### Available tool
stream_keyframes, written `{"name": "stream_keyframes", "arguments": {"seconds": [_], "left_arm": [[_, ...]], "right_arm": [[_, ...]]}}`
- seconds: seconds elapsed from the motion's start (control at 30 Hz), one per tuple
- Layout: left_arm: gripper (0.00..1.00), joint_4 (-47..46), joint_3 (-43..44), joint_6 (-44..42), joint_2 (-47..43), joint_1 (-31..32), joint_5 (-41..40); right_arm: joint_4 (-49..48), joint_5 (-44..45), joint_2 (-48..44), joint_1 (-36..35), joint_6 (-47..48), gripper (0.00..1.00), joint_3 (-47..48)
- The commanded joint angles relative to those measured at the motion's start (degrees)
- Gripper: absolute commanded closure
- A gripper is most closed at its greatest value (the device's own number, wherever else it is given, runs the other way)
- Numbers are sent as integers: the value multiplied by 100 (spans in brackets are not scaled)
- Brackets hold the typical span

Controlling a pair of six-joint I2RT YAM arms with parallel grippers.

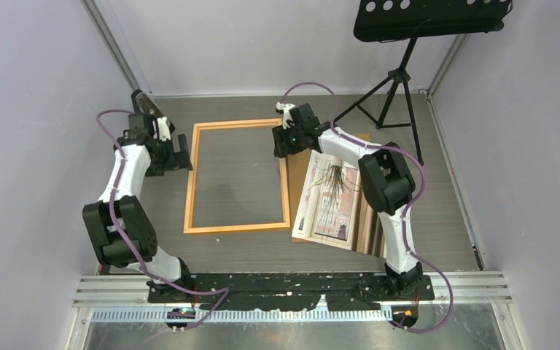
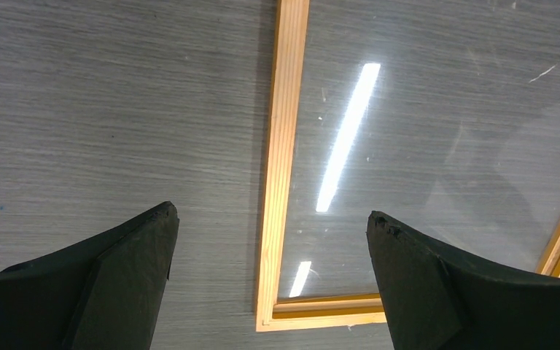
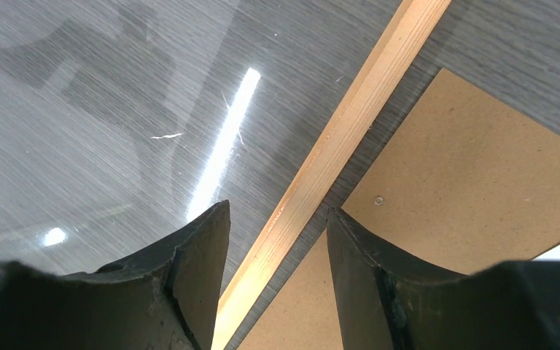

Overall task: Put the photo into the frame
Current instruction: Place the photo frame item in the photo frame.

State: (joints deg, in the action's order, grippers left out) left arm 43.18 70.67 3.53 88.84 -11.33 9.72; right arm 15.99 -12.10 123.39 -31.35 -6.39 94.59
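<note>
Over to the top view: the frame lies flat in the middle of the grey table, and both arms are working at its far end. The left gripper sits just outside the frame's left rail, near the far-left corner. Its wrist camera shows the jaws spread as wide as can be and holding nothing. The orange rail runs up between the two black fingers well below them.

Inside the frame there's a clear pane, glossy, throwing back bright strips of ceiling light.

Now the right gripper, up by the frame's far-right corner. From its wrist camera the jaws stand at a middling width, one finger on each side of the right rail. A sliver of gap shows on both sides, so nothing is clamped.

Just beyond that rail is the brown backing board, flat on the table.

And the photo? It's outside the frame, to its right, lying picture-side up on the backing board, turned a little askew. The right arm crosses over its far end. A black music stand stands at the far right.
</note>
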Motion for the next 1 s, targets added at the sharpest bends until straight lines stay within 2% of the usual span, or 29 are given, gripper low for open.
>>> {"name": "stream_keyframes", "arguments": {"seconds": [0.0, 0.37, 0.67, 0.97], "left_arm": [[0, -47, -139, -133, -330, -55, 178], [1, -125, -376, -124, -580, -105, 316], [1, -98, -436, -140, -697, -132, 323], [1, -141, -601, -179, -782, -132, 273]], "right_arm": [[24, -42, 66, -75, -152, 43, -56], [25, -136, 81, -145, -276, 50, -402], [-3, -279, -64, -236, -405, 68, -677], [-198, -238, -384, -370, -549, 71, -1080]]}}
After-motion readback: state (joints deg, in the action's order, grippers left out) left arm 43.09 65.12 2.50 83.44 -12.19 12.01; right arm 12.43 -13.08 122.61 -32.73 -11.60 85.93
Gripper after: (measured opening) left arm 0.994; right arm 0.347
